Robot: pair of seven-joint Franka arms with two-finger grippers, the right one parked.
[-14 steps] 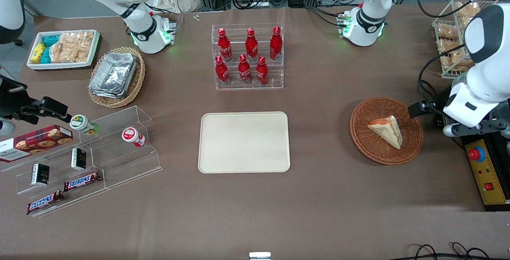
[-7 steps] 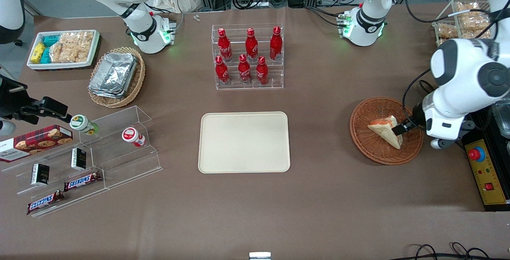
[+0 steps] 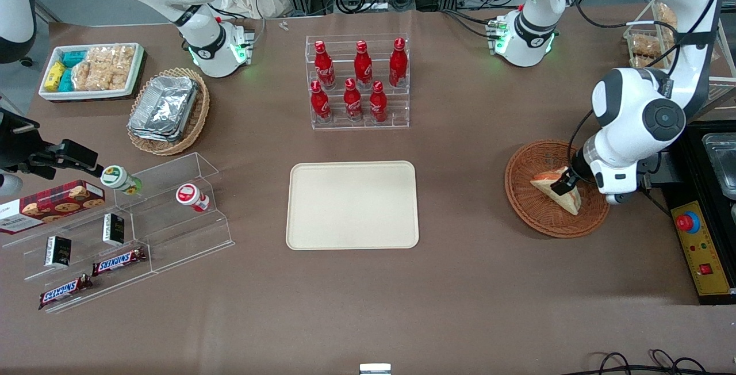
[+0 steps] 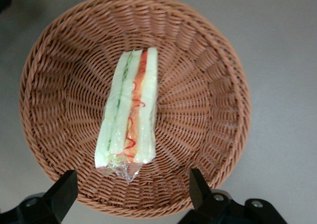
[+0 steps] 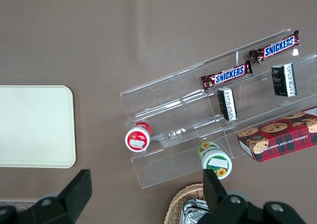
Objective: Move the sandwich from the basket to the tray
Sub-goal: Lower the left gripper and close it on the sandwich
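A wrapped triangular sandwich [image 3: 553,188] [image 4: 130,110] of white bread with red and green filling lies in the round reddish-brown wicker basket [image 3: 526,202] [image 4: 208,85], toward the working arm's end of the table. My left gripper [image 3: 566,182] [image 4: 131,189] hangs open just above the basket, over the sandwich's edge, with its two dark fingers [image 4: 62,194] spread wide and nothing between them. The cream-beige tray [image 3: 352,205] [image 5: 34,127] lies bare at the table's middle.
A clear rack of red bottles [image 3: 357,80] stands farther from the camera than the tray. A red emergency button box [image 3: 702,248] sits beside the basket. Toward the parked arm's end are a clear snack shelf [image 3: 121,225], a tan basket of foil containers [image 3: 168,111] and a white snack tray [image 3: 91,70].
The left arm has swung in from the table's end and come down over the basket, bringing the open gripper above the sandwich. The sandwich has not moved.
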